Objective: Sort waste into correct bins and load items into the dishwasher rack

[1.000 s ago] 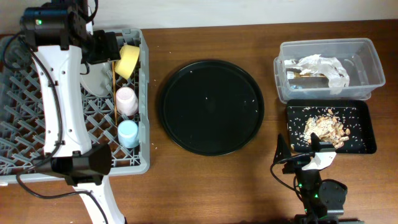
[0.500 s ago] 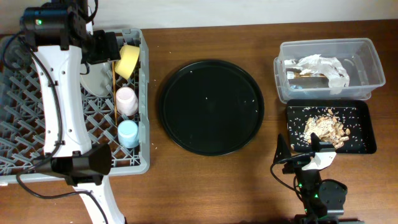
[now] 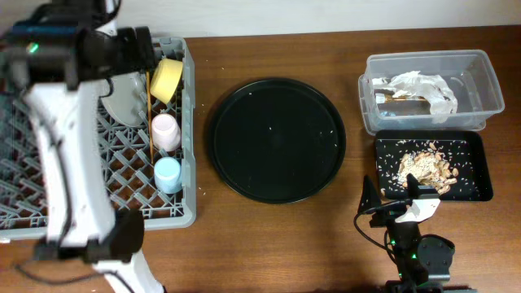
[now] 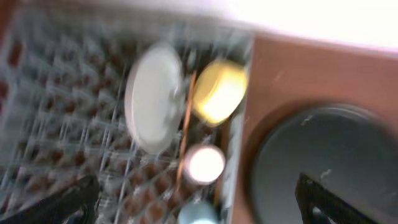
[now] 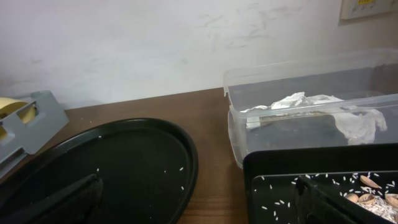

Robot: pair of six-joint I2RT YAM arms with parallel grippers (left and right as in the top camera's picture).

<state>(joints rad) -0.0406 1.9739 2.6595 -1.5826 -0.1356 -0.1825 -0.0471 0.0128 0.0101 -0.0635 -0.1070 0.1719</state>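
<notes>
The grey dishwasher rack (image 3: 49, 203) holds a pale grey plate (image 3: 122, 96), a yellow bowl (image 3: 168, 78), a pink cup (image 3: 165, 130), a light-blue cup (image 3: 168, 173) and wooden chopsticks (image 3: 151, 122). My left gripper (image 3: 140, 49) hovers over the rack's far right corner, open and empty. Its blurred wrist view shows the plate (image 4: 154, 96), bowl (image 4: 219, 91) and pink cup (image 4: 204, 163) below. The clear tub (image 3: 480, 77) holds white napkins (image 3: 419, 87) and a brownish wrapper (image 3: 399, 99). The shallow black tray (image 3: 480, 159) holds food scraps (image 3: 427, 165). My right gripper (image 3: 395, 195) is open and empty at the front.
A large round black tray (image 3: 278, 138) with a few rice grains lies between the rack and the bins. It also fills the lower left of the right wrist view (image 5: 112, 162), with the tub (image 5: 273, 134) to the right. A wall runs behind the table.
My left arm has risen a little beside the bowl and is motion-blurred. The right arm and all objects have not moved.
</notes>
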